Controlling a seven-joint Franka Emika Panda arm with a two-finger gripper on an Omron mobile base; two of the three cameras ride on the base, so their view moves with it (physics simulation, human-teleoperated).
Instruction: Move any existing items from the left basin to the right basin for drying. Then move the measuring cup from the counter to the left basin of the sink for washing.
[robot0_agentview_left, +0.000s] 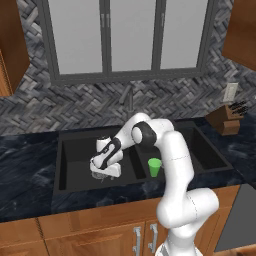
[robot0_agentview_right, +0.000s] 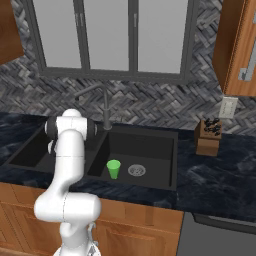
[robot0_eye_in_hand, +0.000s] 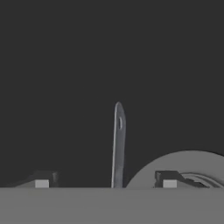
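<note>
In the hand view the measuring cup's thin grey handle (robot0_eye_in_hand: 118, 144) points away between my two fingertips, which stand wide apart and clear of it; its bowl is hidden at the bottom edge. My gripper (robot0_eye_in_hand: 105, 181) is open. From the left base view the gripper (robot0_agentview_left: 102, 174) hangs low over the floor of the left basin (robot0_agentview_left: 75, 160), hand pointing down. The green tumbler (robot0_agentview_left: 155, 167) stands upright in the right basin (robot0_agentview_left: 202, 150), near its front left corner; the right base view shows the tumbler (robot0_agentview_right: 114, 169) beside that basin's steel drain (robot0_agentview_right: 136, 170).
The left basin's round steel drain (robot0_eye_in_hand: 192, 166) lies beneath my right fingertip. The dark faucet (robot0_agentview_left: 130, 97) rises behind the sink divider. A wooden knife block (robot0_agentview_left: 229, 117) stands on the marbled counter (robot0_agentview_left: 25, 165) at the right.
</note>
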